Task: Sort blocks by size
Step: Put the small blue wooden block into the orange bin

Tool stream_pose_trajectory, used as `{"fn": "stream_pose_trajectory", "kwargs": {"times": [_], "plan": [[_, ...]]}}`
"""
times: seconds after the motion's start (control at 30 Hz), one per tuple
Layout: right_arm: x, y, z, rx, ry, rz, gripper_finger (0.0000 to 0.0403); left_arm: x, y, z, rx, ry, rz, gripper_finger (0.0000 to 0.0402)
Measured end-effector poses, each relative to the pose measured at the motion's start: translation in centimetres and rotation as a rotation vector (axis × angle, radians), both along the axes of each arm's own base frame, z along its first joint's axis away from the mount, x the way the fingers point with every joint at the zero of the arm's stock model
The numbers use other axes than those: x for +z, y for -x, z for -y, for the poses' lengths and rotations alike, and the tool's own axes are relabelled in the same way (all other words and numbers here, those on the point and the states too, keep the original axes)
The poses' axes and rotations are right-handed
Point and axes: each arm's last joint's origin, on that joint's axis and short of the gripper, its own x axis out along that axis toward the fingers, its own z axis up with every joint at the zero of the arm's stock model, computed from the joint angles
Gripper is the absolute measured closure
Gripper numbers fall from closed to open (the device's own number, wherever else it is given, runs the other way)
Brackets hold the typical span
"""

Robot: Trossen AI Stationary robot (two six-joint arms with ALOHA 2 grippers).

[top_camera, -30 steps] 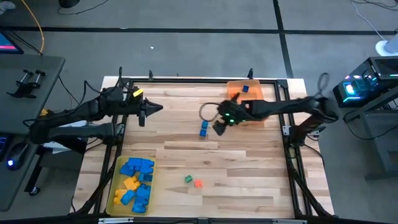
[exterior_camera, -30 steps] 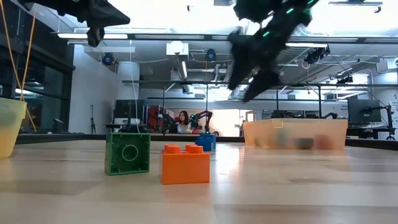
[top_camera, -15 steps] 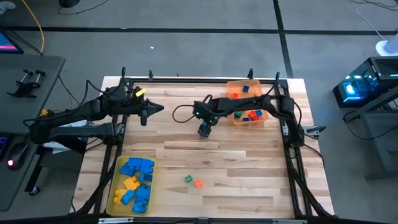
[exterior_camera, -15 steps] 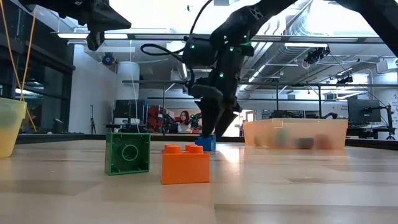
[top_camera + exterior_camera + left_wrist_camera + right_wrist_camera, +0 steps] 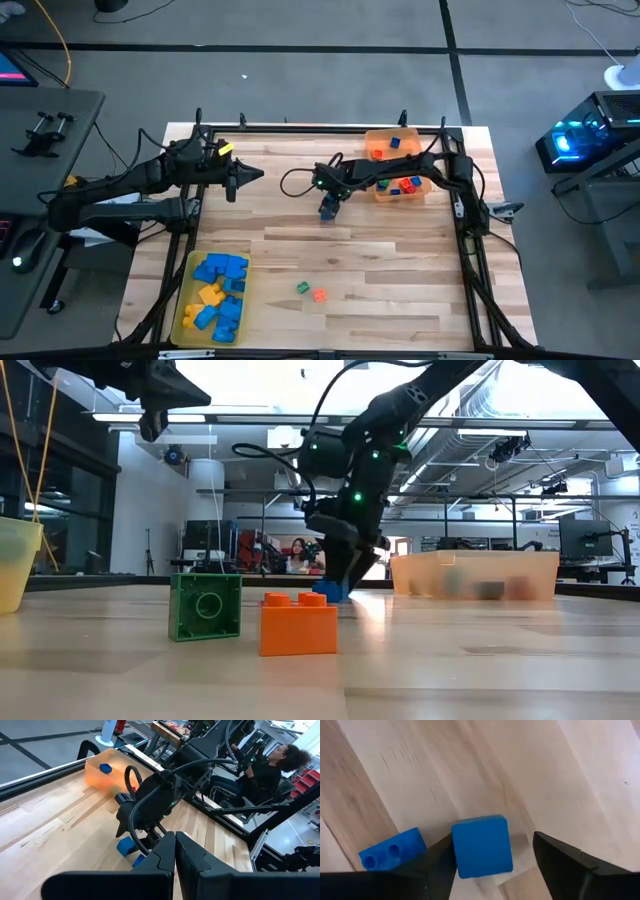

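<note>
Squarely between the right tool's (image 5: pixel 492 860) spread fingers sits a blue cube (image 5: pixel 482 846).

A translucent orange tray (image 5: pixel 425 165) is placed at the far right of the wooden table (image 5: pixel 400 260), a yellow tray (image 5: pixel 186 297) at its near left.

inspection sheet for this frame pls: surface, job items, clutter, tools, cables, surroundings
Surface: wooden table, bare in the middle.
Job's things: blue cube with a blue brick beside it, under the right tool; green block and orange block near the front; big blocks in yellow tray; small ones in orange tray.
Clutter: nothing seen.
Tools: right tool open astride the blue cube; left tool shut, raised, waiting.
Cables: loop on right arm.
Surroundings: seated person beyond the table.
</note>
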Motion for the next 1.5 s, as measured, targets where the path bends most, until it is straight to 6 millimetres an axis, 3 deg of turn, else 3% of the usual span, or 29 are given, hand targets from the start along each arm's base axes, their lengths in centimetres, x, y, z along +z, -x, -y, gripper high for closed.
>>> {"fn": "stream_pose_trajectory", "kwargs": {"times": [0.4, 0.57, 0.73, 0.87, 1.03, 1.13, 1.23, 1.33, 1.5], "plan": [[-0.6, -0.2, 0.0, -0.035, 0.003, 0.068, 0.0275, 0.0, 0.0, 0.0, 0.004, 0.001, 0.0, 0.0402], [0.7, 0.5, 0.0, -0.032, 0.004, 0.054, 0.0276, 0.0, 0.0, 0.0, 0.007, -0.004, -0.001, 0.0401], [6.8, 4.5, 0.0, -0.038, 0.158, -0.069, 0.0276, 0.0, 0.0, 0.0, 0.009, -0.005, -0.001, 0.0401], [11.0, 9.7, 0.7, -0.153, 0.278, -0.13, 0.0276, -0.1, -0.1, -0.1, 0.01, -0.005, -0.005, 0.0401], [11.9, 17.6, 1.7, -0.508, 0.273, -0.137, 0.0276, -0.3, -0.4, -0.2, 0.017, -0.003, -0.02, 0.0401], [11.6, 20.6, 2.1, -0.734, 0.238, -0.053, 0.0275, -0.5, -0.7, -0.3, 0.019, 0.002, -0.037, 0.0401], [11.7, 21.7, 2.3, -0.843, 0.219, 0.071, 0.0261, -0.9, -1.2, -0.4, 0.019, 0.009, -0.06, 0.0401], [12.0, 21.5, 2.6, -0.873, 0.212, 0.177, 0.0234, -1.2, -1.5, -0.6, 0.019, 0.016, -0.08, 0.0401], [11.9, 21.1, 3.4, -0.856, 0.228, 0.197, 0.0195, -1.5, -1.8, -0.7, 0.029, 0.054, -0.093, 0.0401]]}}
